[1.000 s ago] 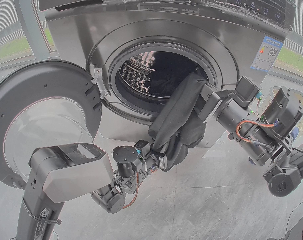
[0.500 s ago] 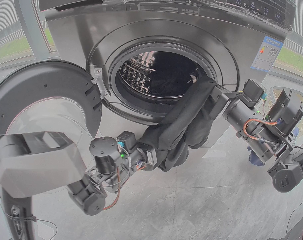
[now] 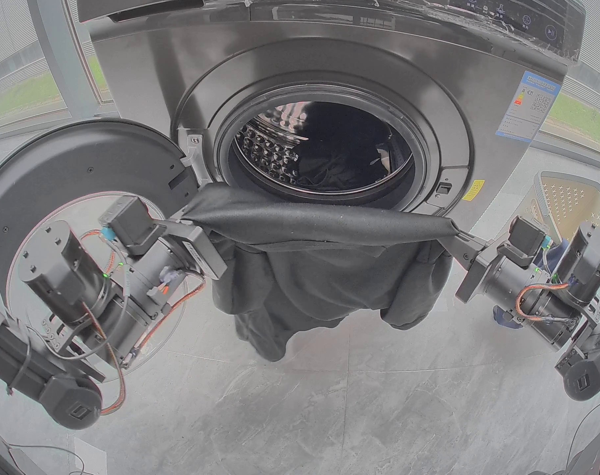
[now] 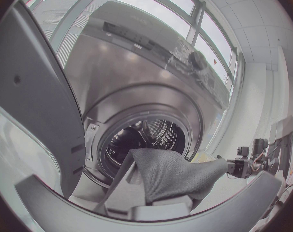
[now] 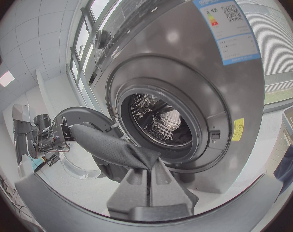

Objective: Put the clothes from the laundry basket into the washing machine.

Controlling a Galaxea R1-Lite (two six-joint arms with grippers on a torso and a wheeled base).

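Note:
A black garment (image 3: pixel 313 232) hangs stretched in front of the washing machine's open drum (image 3: pixel 320 143), below the opening. My left gripper (image 3: pixel 198 218) is shut on the garment's left end, close to the open door (image 3: pixel 82 166). My right gripper (image 3: pixel 453 233) is shut on the right end, below the door latch. The rest of the cloth droops toward the floor. In the left wrist view the cloth (image 4: pixel 172 173) lies over the fingers (image 4: pixel 127 184). In the right wrist view the shut gripper (image 5: pixel 151 169) pinches the cloth (image 5: pixel 114 149). Dark clothes (image 3: pixel 343 159) lie inside the drum.
The laundry basket (image 3: pixel 570 196) stands on the floor at the right, with a blue piece of clothing (image 5: pixel 288 166) in it. The round door swings out to the left of the drum. Grey floor (image 3: pixel 353 404) lies bare in front of the machine.
Both arms have drawn apart: the left gripper rose and swung left toward the door, the right pulled back from the drum mouth to the right. The bunched garment is now spread taut between them.

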